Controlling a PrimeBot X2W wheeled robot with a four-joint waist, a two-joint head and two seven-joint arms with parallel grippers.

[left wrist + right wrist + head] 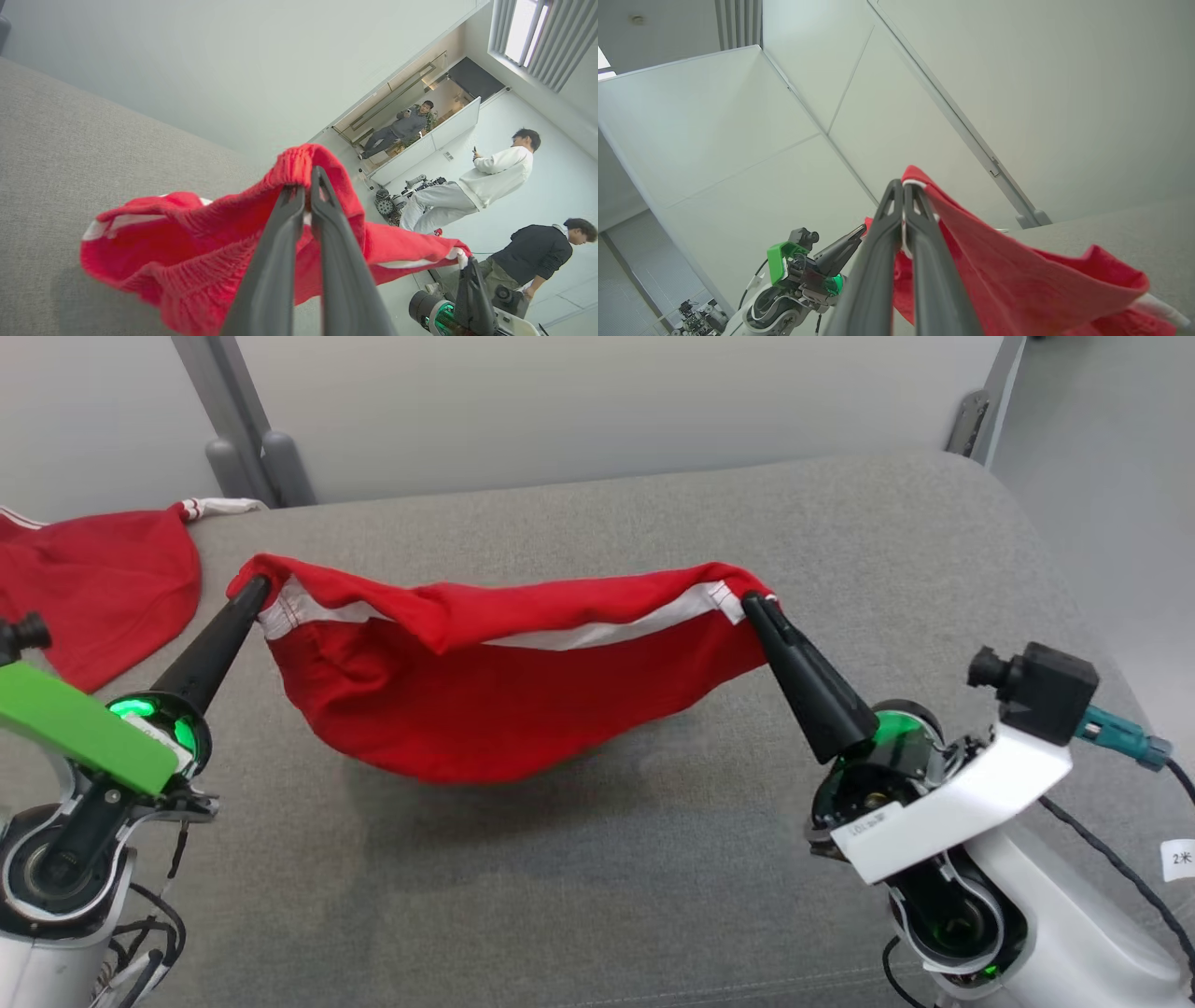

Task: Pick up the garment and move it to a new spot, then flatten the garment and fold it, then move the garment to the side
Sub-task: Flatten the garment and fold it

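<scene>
Above grey surface (579, 859), both tools pinch red garment (495, 709).

1. White tag (1178, 859) on the black cable (1120, 873), at 4 o'clock in the head view: reads "2米".
2. Label (866, 821) on the right arm's white bracket (980, 803): small inverted print, illegible.

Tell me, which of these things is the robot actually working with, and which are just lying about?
In the job:
red garment, hanging between the two grippers
left gripper and right gripper, each shut on one end of it
grey padded surface beneath

Lying about:
other red cloth at the far left
people in the background
</scene>
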